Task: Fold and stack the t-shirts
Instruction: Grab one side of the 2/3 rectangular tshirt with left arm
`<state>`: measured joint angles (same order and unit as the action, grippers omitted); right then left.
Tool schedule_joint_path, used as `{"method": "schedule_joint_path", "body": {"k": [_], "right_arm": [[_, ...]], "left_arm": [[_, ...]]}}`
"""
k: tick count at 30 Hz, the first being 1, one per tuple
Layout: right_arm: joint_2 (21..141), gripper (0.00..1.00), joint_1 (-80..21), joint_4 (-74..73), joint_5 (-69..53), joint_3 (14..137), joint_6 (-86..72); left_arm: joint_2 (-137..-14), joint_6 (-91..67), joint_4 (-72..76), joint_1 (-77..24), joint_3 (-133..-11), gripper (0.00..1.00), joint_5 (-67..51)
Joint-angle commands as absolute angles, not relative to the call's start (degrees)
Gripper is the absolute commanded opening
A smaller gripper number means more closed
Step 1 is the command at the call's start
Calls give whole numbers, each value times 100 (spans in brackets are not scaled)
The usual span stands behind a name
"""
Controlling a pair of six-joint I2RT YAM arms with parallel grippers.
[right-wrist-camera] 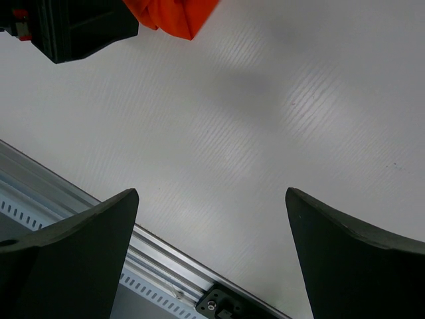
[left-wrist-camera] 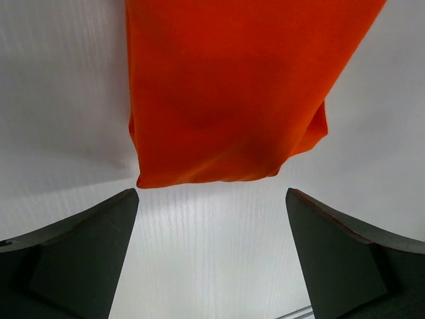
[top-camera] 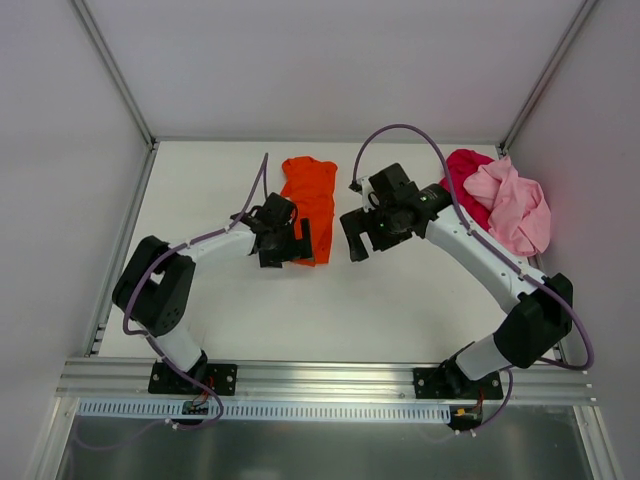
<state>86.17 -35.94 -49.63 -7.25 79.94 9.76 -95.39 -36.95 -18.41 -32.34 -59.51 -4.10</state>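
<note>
A folded bright orange t-shirt [top-camera: 311,195] lies as a narrow strip on the white table [top-camera: 230,310]; its near end fills the top of the left wrist view [left-wrist-camera: 232,93]. My left gripper [top-camera: 283,243] hovers just short of that near end, open, with bare table between its fingers [left-wrist-camera: 80,259]. My right gripper [top-camera: 362,238] hangs open to the right of the orange shirt, over bare table, holding nothing [right-wrist-camera: 212,199]; a corner of the orange t-shirt [right-wrist-camera: 176,16] shows there. A light pink t-shirt [top-camera: 515,205] lies crumpled on a crimson-magenta t-shirt [top-camera: 462,180] at the back right.
White walls enclose the table on the left, back and right. An aluminium rail [top-camera: 320,378] runs along the near edge, also seen in the right wrist view [right-wrist-camera: 99,226]. The left gripper's black body [right-wrist-camera: 76,26] shows at the right wrist view's top left.
</note>
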Motion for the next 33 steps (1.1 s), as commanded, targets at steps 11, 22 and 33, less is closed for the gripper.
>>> {"method": "schedule_joint_path", "body": {"k": [11, 22, 33], "right_arm": [[8587, 100, -3621, -5107, -747, 8244, 1169], [8666, 100, -3621, -5133, -817, 8332, 1204], [8481, 100, -3604, -5177, -273, 8323, 1204]], "left_arm": [[-9861, -3437, -1590, -3340, -6002, 95, -45], [-10510, -3015, -1880, -3340, -7180, 95, 211], [-10443, -3242, -1969, -3331, -6918, 74, -140]]}}
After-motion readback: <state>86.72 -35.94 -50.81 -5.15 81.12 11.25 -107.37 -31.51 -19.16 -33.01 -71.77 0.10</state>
